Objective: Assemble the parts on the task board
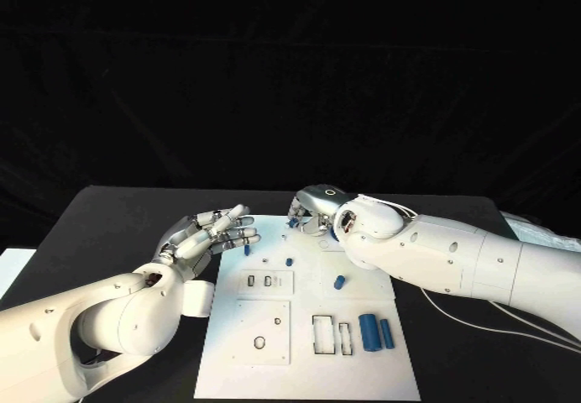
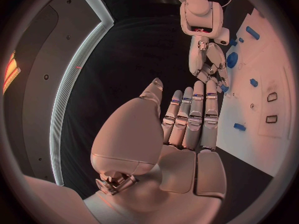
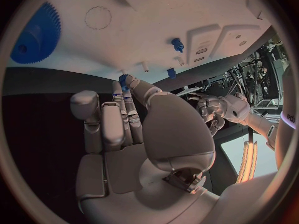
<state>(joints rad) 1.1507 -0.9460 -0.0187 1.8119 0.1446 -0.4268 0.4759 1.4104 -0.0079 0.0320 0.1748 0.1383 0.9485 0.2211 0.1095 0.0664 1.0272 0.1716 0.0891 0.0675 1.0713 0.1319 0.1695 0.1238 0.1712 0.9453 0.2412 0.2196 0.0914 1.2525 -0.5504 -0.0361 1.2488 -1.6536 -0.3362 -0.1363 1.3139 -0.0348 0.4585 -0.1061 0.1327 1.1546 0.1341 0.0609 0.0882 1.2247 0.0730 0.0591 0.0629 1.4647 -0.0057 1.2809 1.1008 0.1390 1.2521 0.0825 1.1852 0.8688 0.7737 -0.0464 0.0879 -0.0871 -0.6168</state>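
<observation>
Where the far edge of the task board [image 1: 243,353] meets the dark worktop [image 1: 121,218], the right robot hand [image 1: 317,215] has its fingertips bunched on a small blue toothed part [image 3: 124,78], seemingly pinching it at a peg near that edge; the right wrist view shows the fingers closed round it, though how firmly is hard to tell. Such a piece looks light, rigid and smooth, likely to twist or pop out of a loose pinch, so I judge it best taken by its rim from opposite sides and kept level while it goes onto its post. A larger blue gear [image 3: 36,35] lies flat on the board close by, and its teeth should give better purchase than its flat face. Further along the board lie a short blue peg [image 1: 339,282] near the middle and two blue cylinders [image 1: 375,332] side by side beside the rectangular slots; these would roll if nudged, so a grip across the barrel seems safest. Just off the board's left edge, the left robot hand [image 1: 208,237] hovers with its fingers spread and nothing in them, near a small blue piece [image 1: 247,249] at the board's edge.
</observation>
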